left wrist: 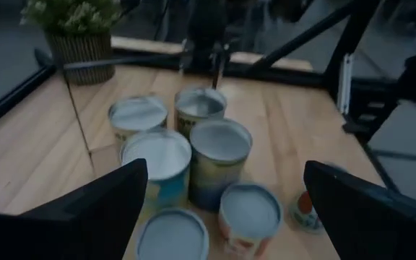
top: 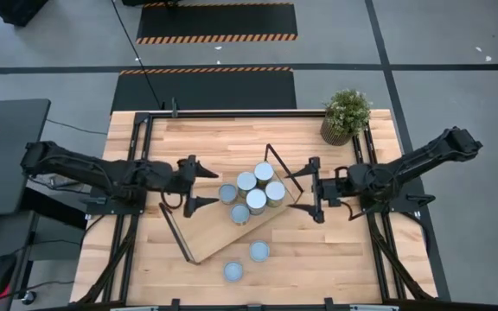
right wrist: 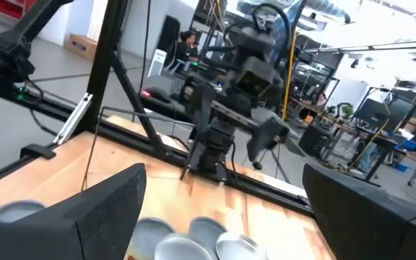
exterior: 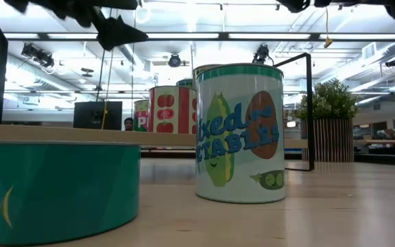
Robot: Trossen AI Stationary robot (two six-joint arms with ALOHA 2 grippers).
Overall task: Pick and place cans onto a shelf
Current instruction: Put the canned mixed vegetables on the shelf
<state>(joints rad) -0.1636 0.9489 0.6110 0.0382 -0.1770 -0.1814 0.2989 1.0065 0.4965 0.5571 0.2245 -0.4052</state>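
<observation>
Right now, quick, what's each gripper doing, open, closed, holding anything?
Left gripper: open, empty, beside the cans on the shelf.
Right gripper: open, empty, at the shelf's other end.

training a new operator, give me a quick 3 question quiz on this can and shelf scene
1. True or false: every can already sits on the shelf.
2. How many cans lie on the bare table, off the shelf? A) none B) two C) five
3. Fill in: the left claw and right claw both have their fingers ____.

Key:
1. False. Six cans cluster on the shelf; others sit off it.
2. B
3. open, one on each side of the cluster, holding nothing.
</observation>
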